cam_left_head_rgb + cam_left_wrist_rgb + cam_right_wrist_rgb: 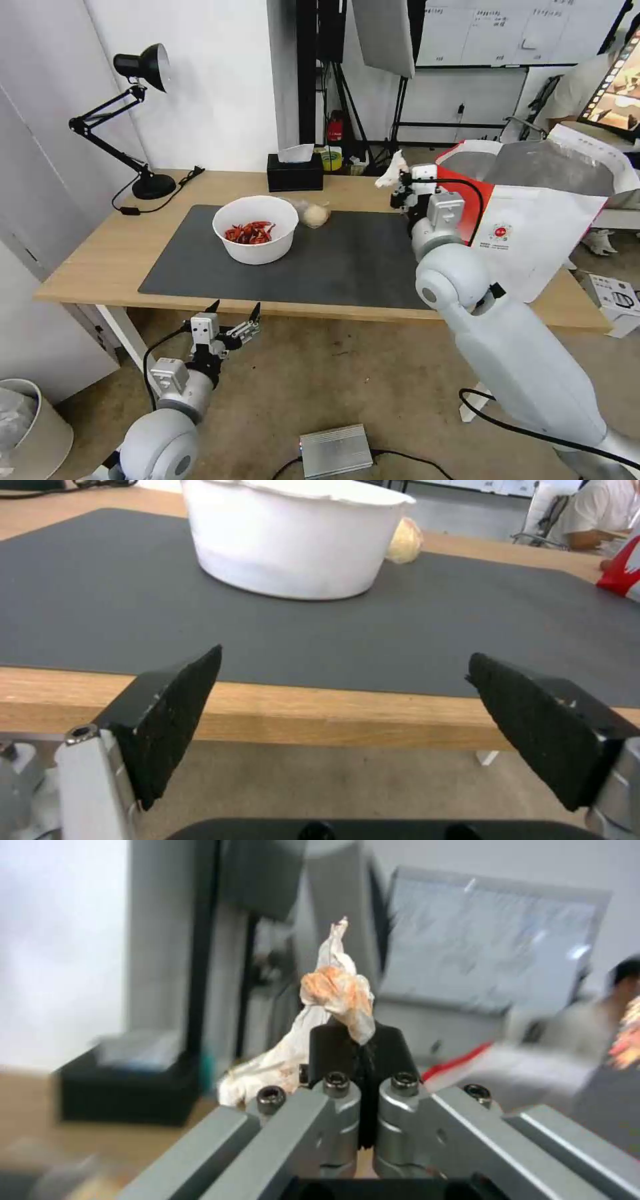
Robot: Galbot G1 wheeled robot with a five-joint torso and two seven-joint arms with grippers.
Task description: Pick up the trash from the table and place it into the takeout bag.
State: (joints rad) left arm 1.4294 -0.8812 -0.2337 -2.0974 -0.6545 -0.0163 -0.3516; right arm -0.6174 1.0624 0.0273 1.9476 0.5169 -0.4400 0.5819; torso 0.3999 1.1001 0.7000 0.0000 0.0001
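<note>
Right gripper [402, 180] pinches crumpled tissue [331, 990] beside takeout bag [533, 233]; featherlight, limp, grip holds mid-wad; left gripper [233, 319] spread wide, empty.

Both arms: pale grey-white rounded shells, large spherical joint housings, each with a small dark round port. Black cables loop outside each forearm to boxy grey wrist modules. Left gripper [233, 319]: white and silver frame, black wedge-shaped fingers [170, 720] with rough pads, hex screw at base. Right gripper [360, 1040]: grey machined metal links, four black socket-head screws, black fingers.
</note>
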